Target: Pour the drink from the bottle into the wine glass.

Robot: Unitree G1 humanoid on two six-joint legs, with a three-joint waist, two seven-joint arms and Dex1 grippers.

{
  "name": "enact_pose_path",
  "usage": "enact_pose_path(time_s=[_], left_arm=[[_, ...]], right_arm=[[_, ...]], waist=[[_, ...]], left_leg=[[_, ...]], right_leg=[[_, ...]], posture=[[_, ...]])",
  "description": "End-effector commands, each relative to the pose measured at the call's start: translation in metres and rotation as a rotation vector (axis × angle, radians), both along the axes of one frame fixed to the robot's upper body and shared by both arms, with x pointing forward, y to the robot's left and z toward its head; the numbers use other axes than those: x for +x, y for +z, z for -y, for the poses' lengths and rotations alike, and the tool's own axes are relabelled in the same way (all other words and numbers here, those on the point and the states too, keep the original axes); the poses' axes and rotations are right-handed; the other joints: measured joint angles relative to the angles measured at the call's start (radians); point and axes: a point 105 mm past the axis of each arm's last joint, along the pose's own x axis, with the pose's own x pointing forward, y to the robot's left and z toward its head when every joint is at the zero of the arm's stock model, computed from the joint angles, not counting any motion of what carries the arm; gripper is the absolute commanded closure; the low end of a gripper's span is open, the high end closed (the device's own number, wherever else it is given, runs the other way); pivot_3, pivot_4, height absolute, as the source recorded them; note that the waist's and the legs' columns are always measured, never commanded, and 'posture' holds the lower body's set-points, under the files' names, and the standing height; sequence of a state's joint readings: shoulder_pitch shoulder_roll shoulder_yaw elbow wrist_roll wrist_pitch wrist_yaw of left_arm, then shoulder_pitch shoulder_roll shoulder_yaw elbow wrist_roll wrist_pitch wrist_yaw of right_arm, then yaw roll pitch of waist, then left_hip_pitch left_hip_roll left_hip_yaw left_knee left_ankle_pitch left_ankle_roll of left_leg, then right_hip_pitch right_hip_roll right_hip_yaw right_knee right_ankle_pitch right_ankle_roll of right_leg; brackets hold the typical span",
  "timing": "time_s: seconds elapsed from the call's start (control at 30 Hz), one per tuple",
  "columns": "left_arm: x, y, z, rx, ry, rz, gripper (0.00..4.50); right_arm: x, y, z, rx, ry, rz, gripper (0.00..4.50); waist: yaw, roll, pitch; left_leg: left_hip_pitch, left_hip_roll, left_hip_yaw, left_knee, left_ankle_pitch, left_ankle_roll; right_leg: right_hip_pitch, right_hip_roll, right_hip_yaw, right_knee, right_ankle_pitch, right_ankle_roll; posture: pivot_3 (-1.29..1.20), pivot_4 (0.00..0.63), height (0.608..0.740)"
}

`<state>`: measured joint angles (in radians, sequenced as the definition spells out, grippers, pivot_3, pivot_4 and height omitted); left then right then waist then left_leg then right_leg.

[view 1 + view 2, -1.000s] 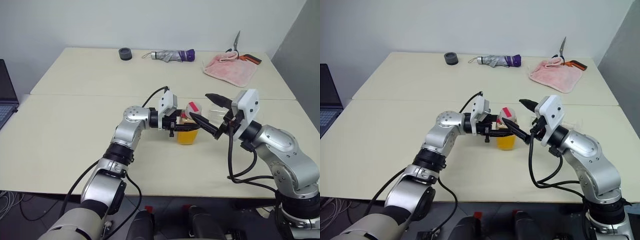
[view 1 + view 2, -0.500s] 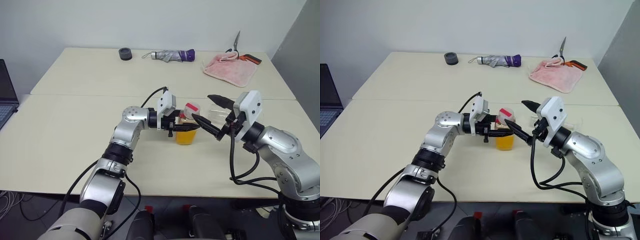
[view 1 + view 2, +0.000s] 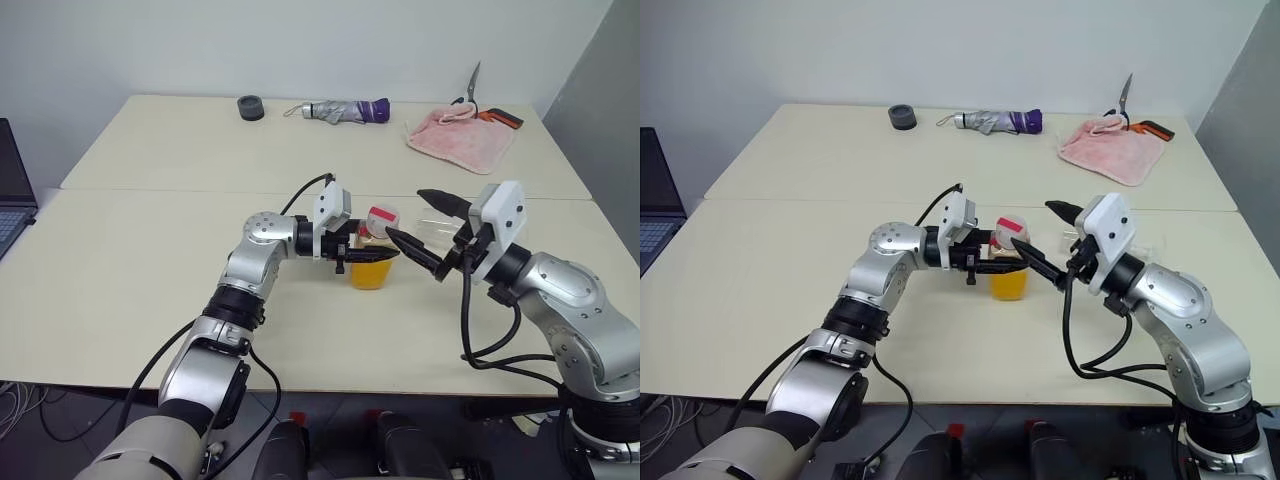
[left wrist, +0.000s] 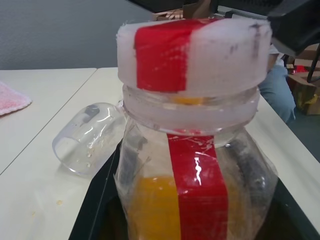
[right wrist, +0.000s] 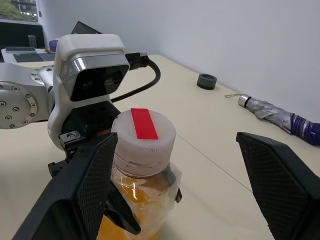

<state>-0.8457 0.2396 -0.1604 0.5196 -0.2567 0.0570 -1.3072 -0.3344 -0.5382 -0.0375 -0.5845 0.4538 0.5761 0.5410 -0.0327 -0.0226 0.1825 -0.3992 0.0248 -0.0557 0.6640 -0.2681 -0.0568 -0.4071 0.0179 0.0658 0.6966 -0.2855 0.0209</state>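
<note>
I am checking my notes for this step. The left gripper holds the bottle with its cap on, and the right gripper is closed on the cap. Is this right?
Not quite. The right gripper is open, not closed on the cap: the right wrist view shows its fingers wide apart. The left gripper does hold the bottle, cap on.

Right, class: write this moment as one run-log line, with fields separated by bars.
left gripper: shut on bottle | bottle: upright, cap on | right gripper: open, beside cap | wine glass: lying on its side
</note>
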Motion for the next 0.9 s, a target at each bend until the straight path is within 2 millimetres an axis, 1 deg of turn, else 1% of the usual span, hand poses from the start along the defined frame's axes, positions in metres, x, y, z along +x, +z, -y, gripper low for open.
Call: enact_pose_path(time_s=[0.03,0.5,0.73,0.9], left_arm=[[-0.005,0.019,0.006,-0.028,-0.051,0.078,2.72],[-0.005,0.019,0.005,-0.024,-0.049,0.081,2.72],[-0.004,0.019,0.005,-0.026,-0.046,0.082,2.72],[-0.004,0.019,0.004,-0.027,-0.043,0.082,2.72]], right_arm=[[0.002,0.01,0.012,0.006,-0.056,0.046,0.47],[0.001,0.009,0.01,0.005,-0.039,0.041,0.47],[-0.004,0.008,0.007,0.006,-0.008,0.024,0.47],[-0.012,0.006,0.008,-0.005,0.031,-0.006,0.47]], waist=[[0.0,0.0,0.0],[0.0,0.0,0.0],[0.0,0.0,0.0],[0.0,0.0,0.0]], left_leg=[[0.0,0.0,0.0,0.0,0.0,0.0],[0.0,0.0,0.0,0.0,0.0,0.0],[0.0,0.0,0.0,0.0,0.0,0.0],[0.0,0.0,0.0,0.0,0.0,0.0]], right_leg=[[0.0,0.0,0.0,0.0,0.0,0.0],[0.0,0.0,0.0,0.0,0.0,0.0],[0.0,0.0,0.0,0.0,0.0,0.0],[0.0,0.0,0.0,0.0,0.0,0.0]], posture=[[0.0,0.15,0.74],[0.0,0.15,0.74],[0.0,0.15,0.74],[0.0,0.15,0.74]])
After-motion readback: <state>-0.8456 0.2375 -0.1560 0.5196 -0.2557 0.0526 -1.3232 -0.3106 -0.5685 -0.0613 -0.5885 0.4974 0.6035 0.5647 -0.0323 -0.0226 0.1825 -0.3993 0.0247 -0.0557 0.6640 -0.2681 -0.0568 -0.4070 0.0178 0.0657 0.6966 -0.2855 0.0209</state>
